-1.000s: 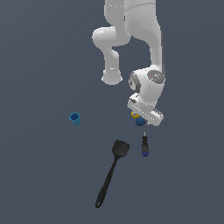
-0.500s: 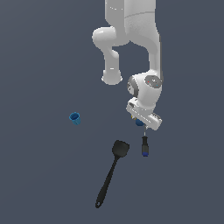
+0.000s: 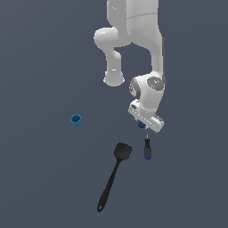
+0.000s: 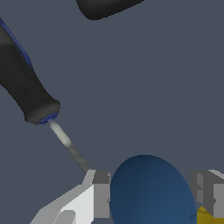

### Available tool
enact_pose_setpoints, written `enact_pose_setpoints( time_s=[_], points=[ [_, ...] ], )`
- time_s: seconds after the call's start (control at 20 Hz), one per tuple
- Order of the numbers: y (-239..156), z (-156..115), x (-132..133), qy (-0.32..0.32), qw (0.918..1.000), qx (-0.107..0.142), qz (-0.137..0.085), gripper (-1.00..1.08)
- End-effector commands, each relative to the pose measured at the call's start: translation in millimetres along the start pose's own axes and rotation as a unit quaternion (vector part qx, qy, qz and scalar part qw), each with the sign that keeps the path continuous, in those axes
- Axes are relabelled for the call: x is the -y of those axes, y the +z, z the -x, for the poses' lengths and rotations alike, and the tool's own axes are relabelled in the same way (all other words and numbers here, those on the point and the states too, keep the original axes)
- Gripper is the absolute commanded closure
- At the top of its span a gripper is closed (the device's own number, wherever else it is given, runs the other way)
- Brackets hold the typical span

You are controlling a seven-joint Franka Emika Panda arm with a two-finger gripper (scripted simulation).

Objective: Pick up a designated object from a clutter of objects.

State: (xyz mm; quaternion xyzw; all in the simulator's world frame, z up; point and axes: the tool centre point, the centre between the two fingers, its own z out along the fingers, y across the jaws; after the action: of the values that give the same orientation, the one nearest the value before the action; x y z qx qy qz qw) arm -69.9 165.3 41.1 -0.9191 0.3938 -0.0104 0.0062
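Note:
The designated object, a dark blue ball (image 4: 148, 197), sits between my gripper's (image 4: 155, 189) two grey fingers (image 4: 101, 192), and both pads touch its sides. In the exterior view only a sliver of this ball (image 3: 141, 124) shows under the white hand, where my gripper (image 3: 142, 125) reaches down. A scrap of the yellow ball (image 4: 204, 217) shows just behind one finger. Of the clutter, the dark-handled screwdriver (image 3: 147, 149) lies closest, its shaft (image 4: 70, 146) ending at the other finger.
The long black spatula (image 3: 113, 176) lies toward the exterior view's left of the screwdriver, and its blade (image 4: 105, 6) shows at the wrist view's edge. A light blue cup (image 3: 76, 120) stands far off to the exterior view's left.
The hand has come down over the two balls. The yellow ball, visible beside the hand a second ago, is now hidden behind it in the exterior view.

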Motion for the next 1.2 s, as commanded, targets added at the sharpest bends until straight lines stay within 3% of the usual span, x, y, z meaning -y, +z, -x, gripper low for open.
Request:
enact_pose_setpoints(
  time_s=[0.0, 0.55, 1.15],
  points=[
    [0.1, -0.1, -0.1, 0.000, 1.0000, 0.000, 0.000, 1.08],
    [-25.3, -3.1, -6.2, -0.001, 1.0000, 0.000, 0.001, 1.08],
    [-111.5, -13.3, -25.5, -0.004, 1.0000, 0.003, 0.003, 1.08]
  ],
)
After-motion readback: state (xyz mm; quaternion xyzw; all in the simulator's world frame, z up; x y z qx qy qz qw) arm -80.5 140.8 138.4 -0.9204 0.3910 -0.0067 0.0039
